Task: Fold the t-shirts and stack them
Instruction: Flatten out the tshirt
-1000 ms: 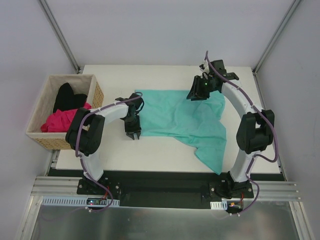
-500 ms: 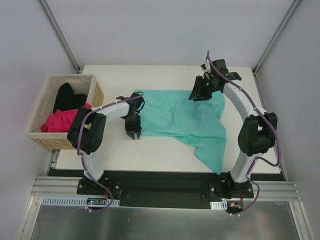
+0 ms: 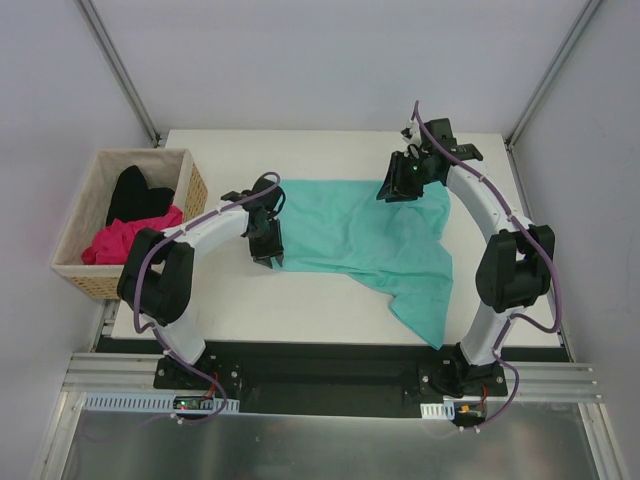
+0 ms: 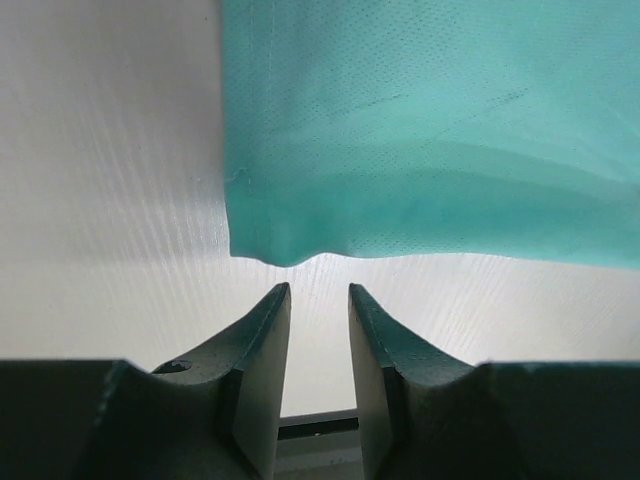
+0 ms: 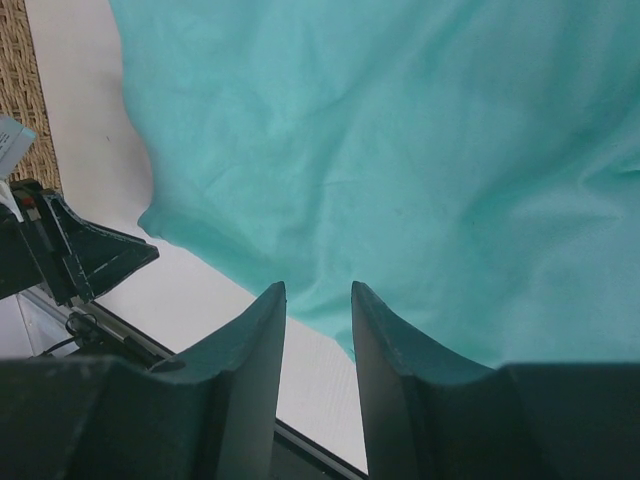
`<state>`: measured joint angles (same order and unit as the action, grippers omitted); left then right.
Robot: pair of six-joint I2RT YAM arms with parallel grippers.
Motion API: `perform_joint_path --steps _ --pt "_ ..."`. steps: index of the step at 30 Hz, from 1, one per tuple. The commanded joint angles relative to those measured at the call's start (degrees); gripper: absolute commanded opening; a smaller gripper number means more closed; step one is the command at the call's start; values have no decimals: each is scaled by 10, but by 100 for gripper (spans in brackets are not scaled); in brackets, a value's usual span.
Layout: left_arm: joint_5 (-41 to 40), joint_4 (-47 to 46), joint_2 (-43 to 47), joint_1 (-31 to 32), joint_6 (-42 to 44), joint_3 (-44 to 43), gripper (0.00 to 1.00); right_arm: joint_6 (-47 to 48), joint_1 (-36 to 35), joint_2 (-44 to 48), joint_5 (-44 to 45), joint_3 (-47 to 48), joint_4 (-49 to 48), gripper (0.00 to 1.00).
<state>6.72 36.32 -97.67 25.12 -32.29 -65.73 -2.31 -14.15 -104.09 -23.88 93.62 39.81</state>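
Observation:
The teal t-shirt [image 3: 370,235] lies spread and rumpled on the white table, with one corner hanging over the near edge at the right. My left gripper [image 3: 272,260] hovers at the shirt's near-left corner, jaws a little apart and empty. In the left wrist view that corner [image 4: 260,240] lies just beyond the gripper [image 4: 319,292]. My right gripper [image 3: 392,192] is over the shirt's far right part, open and empty. In the right wrist view the gripper [image 5: 318,290] is above the teal cloth [image 5: 400,150]. The magenta pink shirt [image 3: 125,240] and the black shirt [image 3: 135,195] lie in the basket.
A woven wicker basket [image 3: 75,270] stands on the table's left end, beside the left arm. The white table [image 3: 320,300] shows bare along its front and its far strip. A metal rail runs along the near edge. The left gripper [image 5: 70,255] also shows in the right wrist view.
My left arm has swung its elbow left and moved the gripper slightly farther back along the shirt's left edge. The right gripper shifted slightly right, then stayed. The shirt has not moved.

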Motion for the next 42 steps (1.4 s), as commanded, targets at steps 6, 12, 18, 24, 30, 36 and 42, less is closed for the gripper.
perform_joint_path --steps 6,12,18,24,30,36,42 --pt "-20 13 18 -1 -16 9 29 -2 -3 1 -21 28 -6 35" --pt "-28 18 27 -2 -17 17 29 0 -3 2 -18 25 -4 35" --pt "-36 23 42 -6 -23 35 30 -3 -2 -1 -20 25 -5 35" --pt "-34 23 24 -12 -22 30 30 -5 -3 -1 -20 27 -6 35" --pt "-30 23 5 -13 -14 4 29 -2 -3 6 -11 31 2 35" --pt "-28 22 -13 -17 -4 -5 29 0 -3 6 -4 37 13 35" --pt "-25 21 -24 -22 3 -11 29 -1 -3 6 3 45 22 35"
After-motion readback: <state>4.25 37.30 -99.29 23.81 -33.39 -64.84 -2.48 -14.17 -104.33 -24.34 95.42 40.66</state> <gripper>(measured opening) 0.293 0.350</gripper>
